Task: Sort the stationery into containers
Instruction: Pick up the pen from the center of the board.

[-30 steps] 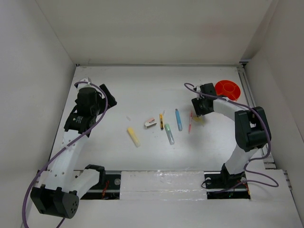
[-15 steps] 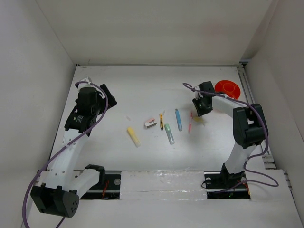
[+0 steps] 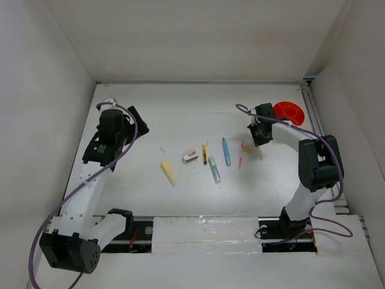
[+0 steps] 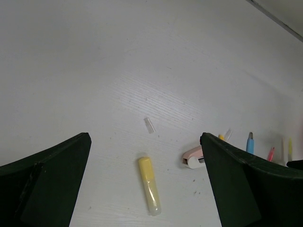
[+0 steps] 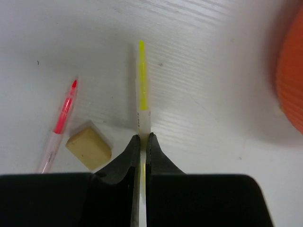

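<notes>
My right gripper (image 5: 142, 138) is shut on a thin yellow stick (image 5: 141, 80) that lies on the table and points away from the fingers. Left of it lie a tan cube (image 5: 88, 145) and a thin red pen (image 5: 61, 118). The orange-red cup (image 3: 289, 112) stands just right of and behind this gripper (image 3: 260, 137). Further left on the table are a blue pen (image 3: 226, 152), a pale green pen (image 3: 214, 170), a yellow-black pen (image 3: 204, 154), a small pink and white stapler (image 3: 190, 156) and a yellow pen (image 3: 169, 173). My left gripper (image 4: 145, 156) hangs open high over bare table, left of and behind the yellow pen (image 4: 149, 191), holding nothing.
A tiny clear cap (image 4: 149, 125) lies beyond the yellow pen. White walls enclose the table on the left, back and right. A metal rail (image 3: 317, 129) runs along the right edge behind the cup.
The right gripper's jaws have closed onto the thin yellow stick beside the tan cube. The left arm has not moved.
</notes>
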{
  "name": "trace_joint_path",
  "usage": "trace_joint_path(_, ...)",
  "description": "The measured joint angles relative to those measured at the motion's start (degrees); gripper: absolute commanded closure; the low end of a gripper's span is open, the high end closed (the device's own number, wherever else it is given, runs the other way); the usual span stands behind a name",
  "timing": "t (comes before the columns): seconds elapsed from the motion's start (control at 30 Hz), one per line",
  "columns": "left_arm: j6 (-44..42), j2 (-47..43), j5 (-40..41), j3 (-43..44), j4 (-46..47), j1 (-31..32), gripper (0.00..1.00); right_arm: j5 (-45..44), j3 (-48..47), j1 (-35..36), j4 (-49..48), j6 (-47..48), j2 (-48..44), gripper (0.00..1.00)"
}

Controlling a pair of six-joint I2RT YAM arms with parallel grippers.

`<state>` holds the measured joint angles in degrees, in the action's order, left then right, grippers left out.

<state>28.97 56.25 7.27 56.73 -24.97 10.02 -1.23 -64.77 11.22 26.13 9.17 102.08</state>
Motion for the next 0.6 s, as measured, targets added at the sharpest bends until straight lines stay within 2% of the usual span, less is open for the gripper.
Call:
trace_joint_path(0.13, 0.81, 4.00, -1.27, 2.54, -0.59, 0.00, 0.00, -6.08, 0.61, 2.60, 0.33, -1.73, -6.75, 1.00)
trace_joint_path(0.33, 5.64, 19.41, -2.21, 11.04, -1.90, 0.00, 0.00, -10.05, -3.61, 11.06, -0.09, -3.23, -15.89, 1.00)
trace_joint_path(0.47, 13.00, 24.70, -0.81, 7.48, -1.38, 0.81, 0.03, -11.93, -4.24, 17.03, -0.07, -3.85, -18.58, 1.00)
trace_joint_path(0.6, 20.65, 29.51, 4.96, 6.64, -3.67, 5.66, 0.03, -12.41, -4.17, 22.51, 0.00, -4.04, -19.37, 1.00)
